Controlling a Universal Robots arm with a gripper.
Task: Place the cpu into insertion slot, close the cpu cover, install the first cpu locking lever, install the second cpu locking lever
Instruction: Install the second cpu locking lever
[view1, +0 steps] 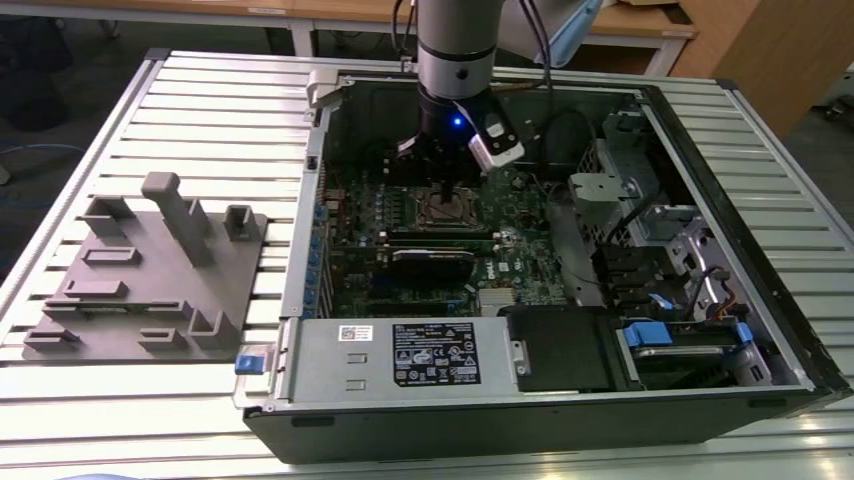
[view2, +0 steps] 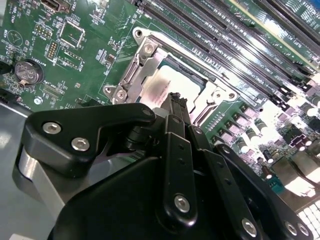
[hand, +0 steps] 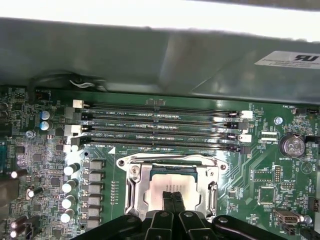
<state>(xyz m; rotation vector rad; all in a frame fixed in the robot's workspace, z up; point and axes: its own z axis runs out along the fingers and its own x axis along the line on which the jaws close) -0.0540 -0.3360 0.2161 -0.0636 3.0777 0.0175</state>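
Fingertips of the gripper (hand: 173, 199) meet, jaws closed together with nothing visibly between them, pressing on the cpu (hand: 170, 184) seated in the insertion slot (hand: 134, 192), cpu cover (view2: 131, 75) down around it.

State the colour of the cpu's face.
Silver-grey; the cpu shows best in the first wrist view.

Open computer case (view1: 747, 300) on a slatted metal table (view1: 200, 110).

A grey plastic fixture block (view1: 147, 280) lies on the table at the exterior view's left, just beside the case. Inside the case: a green motherboard (hand: 40, 150), four long black memory slots (hand: 160, 127), a round coin battery (hand: 291, 145), a row of silver capacitors (hand: 70, 192), and a labelled metal power supply box (view1: 400, 360) with a blue clip (view1: 248, 363).
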